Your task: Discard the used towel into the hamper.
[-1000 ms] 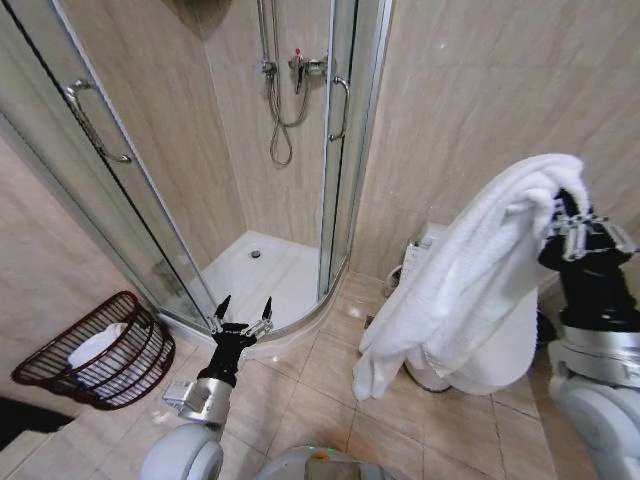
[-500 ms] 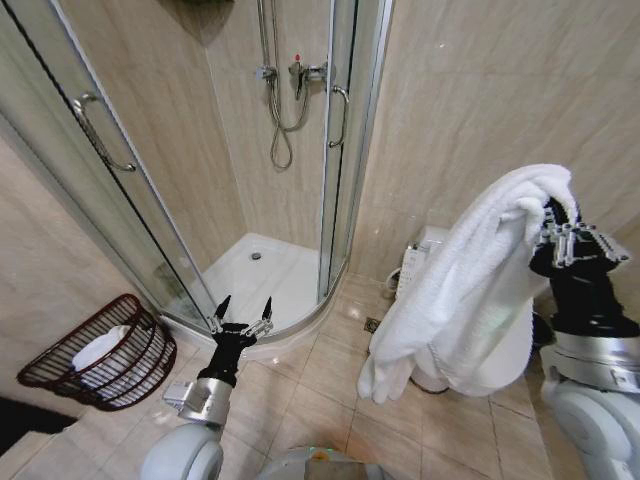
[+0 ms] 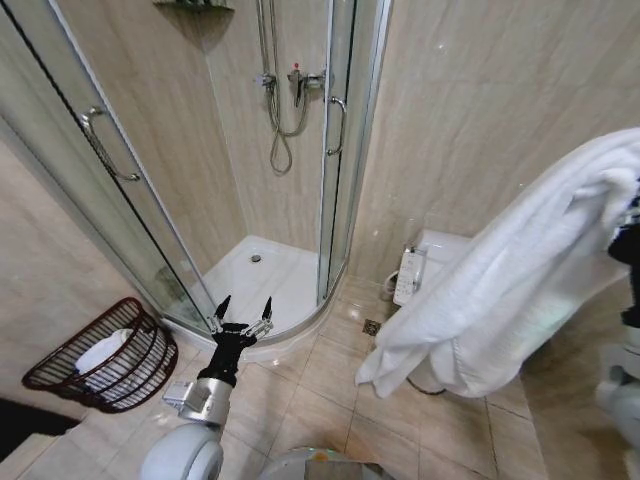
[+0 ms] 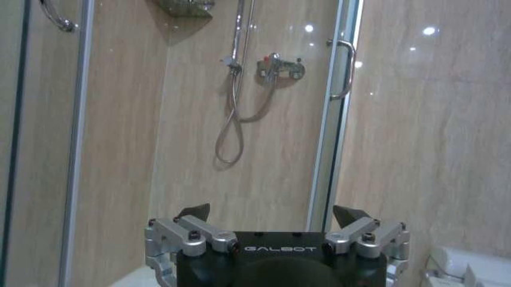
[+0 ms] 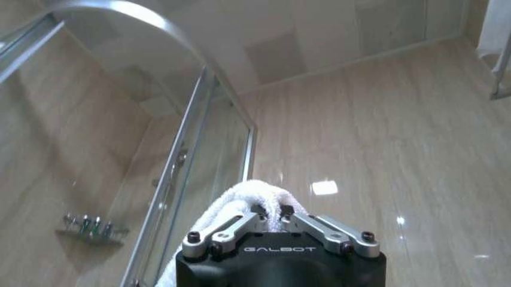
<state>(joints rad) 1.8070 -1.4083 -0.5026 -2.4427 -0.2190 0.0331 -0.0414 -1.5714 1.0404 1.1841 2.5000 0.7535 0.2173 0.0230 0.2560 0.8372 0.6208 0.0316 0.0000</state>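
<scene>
Shower enclosure [image 3: 250, 150] takes up the far corner: curved glass doors, mixer and hose on the tiled wall, white tray at floor level. Tiled floor [image 3: 330, 400] runs in front of you.

Towel [image 3: 520, 290], white and bulky, hangs high on your right side, draped in a long slant from upper right down toward the floor centre. Its lower end dangles clear of the floor, in front of a white toilet [image 3: 425, 262] by the wall. You hold it with the right claw [image 5: 271, 216]: in the right wrist view the fingers are pinched together on a fold of terry cloth, claw pointing upward at the ceiling.

Hamper [image 3: 95, 355], reddish-brown with see-through ribbed sides, sits on the floor at your far left, tipped so its mouth faces up and toward you. Something white already lies inside. It rests near the shower's glass door, well apart from the towel.

Left claw [image 3: 241, 318] is raised low in front of you, fingers spread wide, holding nothing, pointed at the shower.

Key relation: the hamper lies to the left and well below the right claw, across your whole front. The left arm is nearer to it, but the towel is in the right one. Judgement: you need to bring the towel leftward and down over the hamper's mouth before letting go; the trailing end may snag the rim or miss.
</scene>
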